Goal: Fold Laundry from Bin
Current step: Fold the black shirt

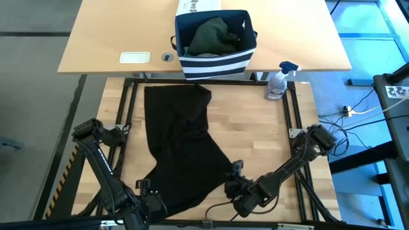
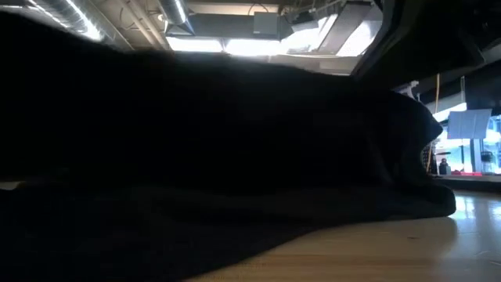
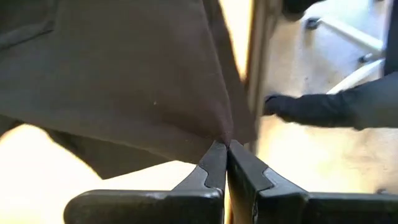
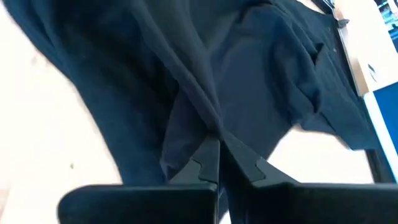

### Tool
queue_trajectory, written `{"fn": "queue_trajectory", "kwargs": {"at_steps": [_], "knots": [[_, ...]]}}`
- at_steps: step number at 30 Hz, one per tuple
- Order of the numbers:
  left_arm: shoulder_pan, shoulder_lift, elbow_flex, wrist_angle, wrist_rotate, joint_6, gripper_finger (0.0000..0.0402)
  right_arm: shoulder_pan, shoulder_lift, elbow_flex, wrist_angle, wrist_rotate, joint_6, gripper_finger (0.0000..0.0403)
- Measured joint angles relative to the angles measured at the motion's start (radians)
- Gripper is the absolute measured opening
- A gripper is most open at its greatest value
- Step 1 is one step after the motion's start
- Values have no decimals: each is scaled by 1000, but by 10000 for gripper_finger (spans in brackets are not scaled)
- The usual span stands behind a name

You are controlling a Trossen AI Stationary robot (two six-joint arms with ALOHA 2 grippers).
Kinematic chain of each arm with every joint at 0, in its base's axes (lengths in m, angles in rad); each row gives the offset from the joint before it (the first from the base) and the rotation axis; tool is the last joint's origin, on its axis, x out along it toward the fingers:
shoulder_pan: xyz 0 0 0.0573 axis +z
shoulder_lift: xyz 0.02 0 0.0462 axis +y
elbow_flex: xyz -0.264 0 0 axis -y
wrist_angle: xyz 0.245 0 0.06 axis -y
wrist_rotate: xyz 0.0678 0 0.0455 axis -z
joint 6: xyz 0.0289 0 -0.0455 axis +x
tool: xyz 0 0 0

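Laundry: dark green garments [image 1: 214, 35] are held in the bin [image 1: 217, 64] at twelve o'clock; a black garment [image 1: 182, 147] is pinched by both closed grippers, left [image 3: 222, 146] and right [image 4: 219, 142].

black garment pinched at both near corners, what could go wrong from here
Both the left gripper and right gripper pinch only thin bits of the black garment, so an edge might slip free. Lying rumpled toward the bin, it may fold unevenly. A wide sweep could tip the spray bottle.
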Motion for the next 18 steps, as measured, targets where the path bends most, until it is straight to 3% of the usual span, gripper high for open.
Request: {"fn": "queue_trajectory", "kwargs": {"at_steps": [9, 18], "knots": [[-28, 0, 60, 79, -14, -5, 0, 0, -8, 0, -64, -39, 60, 3], [-47, 75, 61, 92, 165, -53, 0, 0, -8, 0, -72, -98, 65, 2]]}}
